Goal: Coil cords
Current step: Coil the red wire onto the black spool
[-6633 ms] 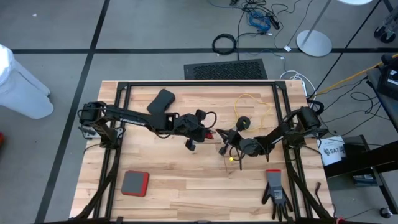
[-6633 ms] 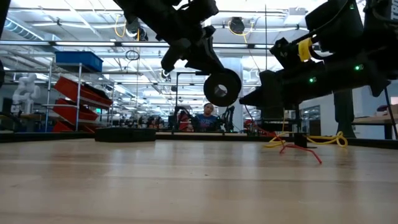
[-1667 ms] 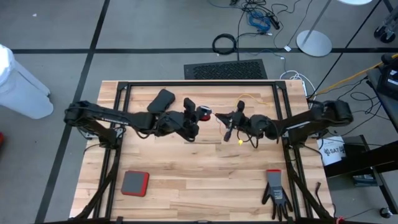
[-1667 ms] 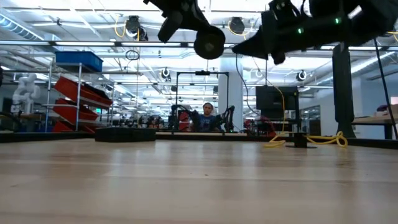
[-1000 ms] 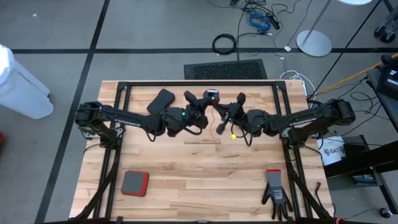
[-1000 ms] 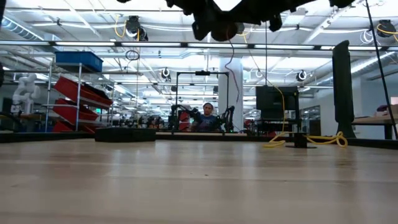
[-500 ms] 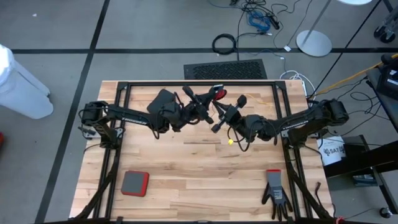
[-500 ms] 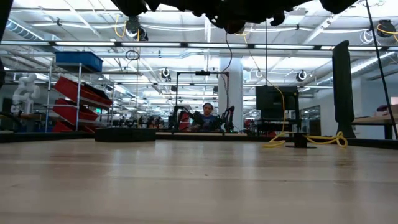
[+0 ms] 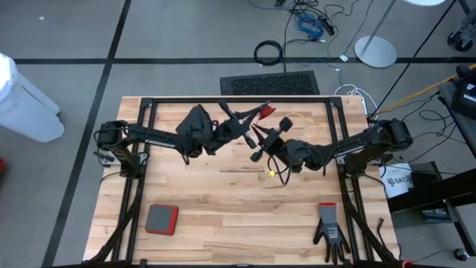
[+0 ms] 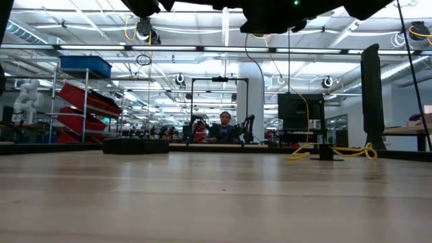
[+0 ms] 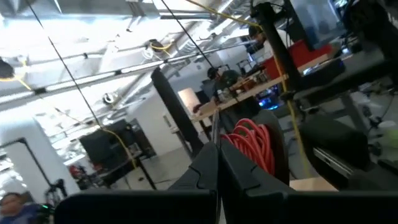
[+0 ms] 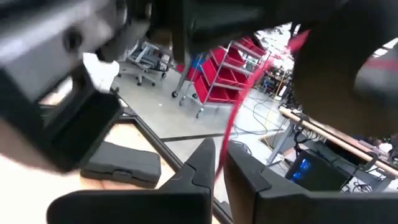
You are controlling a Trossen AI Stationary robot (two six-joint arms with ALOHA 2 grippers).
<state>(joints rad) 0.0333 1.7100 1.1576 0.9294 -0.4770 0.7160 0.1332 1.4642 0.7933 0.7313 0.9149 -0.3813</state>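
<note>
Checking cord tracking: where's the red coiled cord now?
High view: thin red coiled cord is near the table's far edge, mid-table, at the left pincer, beside the right pincer.

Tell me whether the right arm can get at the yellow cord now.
Probably yes: the yellow cord lies uncovered on the table beside that arm, though the right gripper is raised by the red cord.

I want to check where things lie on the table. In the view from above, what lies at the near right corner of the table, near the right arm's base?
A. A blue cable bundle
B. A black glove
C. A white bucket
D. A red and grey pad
B: the black glove lies flat on the table at that corner; the red and grey pad is on the left side.
</note>
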